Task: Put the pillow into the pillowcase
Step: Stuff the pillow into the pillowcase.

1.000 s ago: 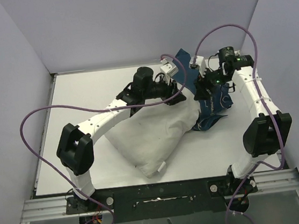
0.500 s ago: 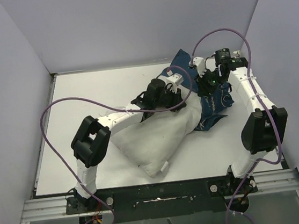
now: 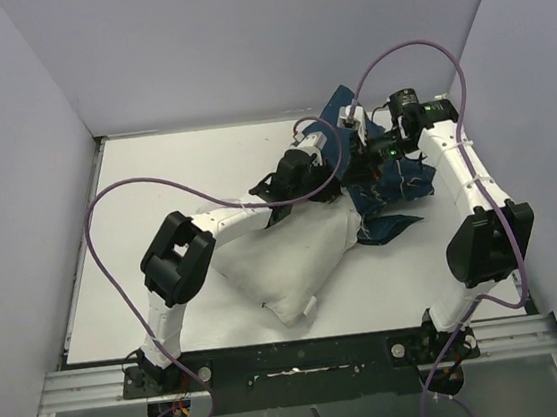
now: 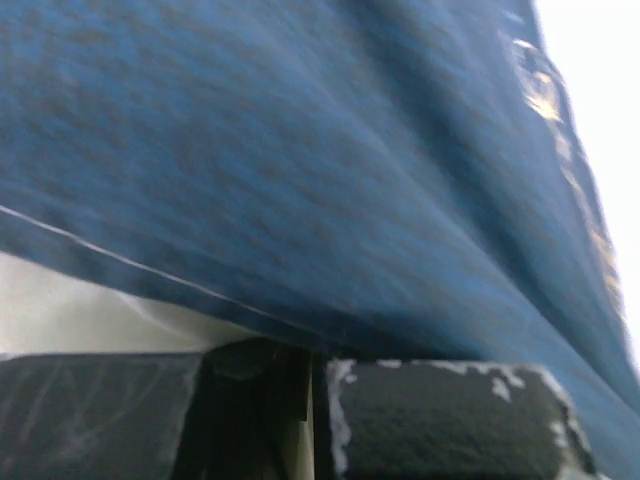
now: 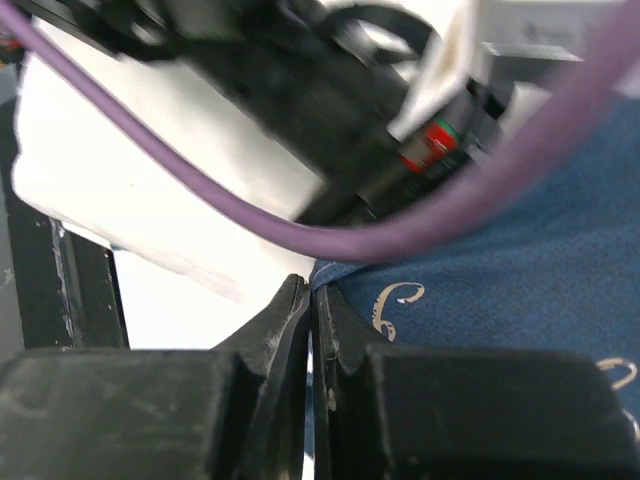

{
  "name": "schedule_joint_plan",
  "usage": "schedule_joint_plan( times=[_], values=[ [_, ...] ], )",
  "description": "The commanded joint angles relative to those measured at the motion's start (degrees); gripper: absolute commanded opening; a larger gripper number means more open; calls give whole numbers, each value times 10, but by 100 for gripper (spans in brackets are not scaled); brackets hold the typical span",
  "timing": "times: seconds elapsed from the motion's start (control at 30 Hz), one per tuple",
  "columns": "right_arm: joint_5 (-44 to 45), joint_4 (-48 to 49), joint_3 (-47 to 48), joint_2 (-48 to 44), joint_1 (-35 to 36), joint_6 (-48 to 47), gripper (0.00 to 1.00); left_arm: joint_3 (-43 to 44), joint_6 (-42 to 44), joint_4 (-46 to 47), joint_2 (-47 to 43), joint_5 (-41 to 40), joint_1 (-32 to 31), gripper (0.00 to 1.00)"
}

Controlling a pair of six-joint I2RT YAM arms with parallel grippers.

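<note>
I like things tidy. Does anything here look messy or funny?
Yes. The pillowcase is crumpled in a heap at the far right, not spread flat. The pillow lies slanted, its far end at the heap, nearly all of it outside. A purple cable hangs across the right wrist view.

- Pillow point(image 3: 285, 266): plain white.
- Pillowcase point(image 3: 399, 187): navy blue, with cream outline drawings and script.
- Cable point(image 5: 330, 243): purple.
- Counter point(image 3: 174, 170): white.

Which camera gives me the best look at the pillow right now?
The top external view: the pillow shows nearly whole there, only its far end covered. The left wrist view catches just a white sliver of it under the pillowcase; the right wrist view, only a blurred white patch.
</note>
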Motion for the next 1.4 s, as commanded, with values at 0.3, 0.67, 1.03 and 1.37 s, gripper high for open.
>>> schedule_joint_plan(
  times=[0.3, 0.67, 1.03, 1.37],
  values=[
    [36, 94, -131, 119, -50, 201, 0, -32, -97, 175, 34, -40, 19, 1],
    [74, 152, -136, 102, -54, 207, 0, -155, 23, 218, -119, 119, 99, 42],
    [65, 177, -166, 63, -52, 181, 1, -68, 171, -88, -189, 242, 262, 67],
    [42, 121, -120, 60, -33, 96, 1, -21, 224, -163, -94, 345, 325, 97]
  ],
)
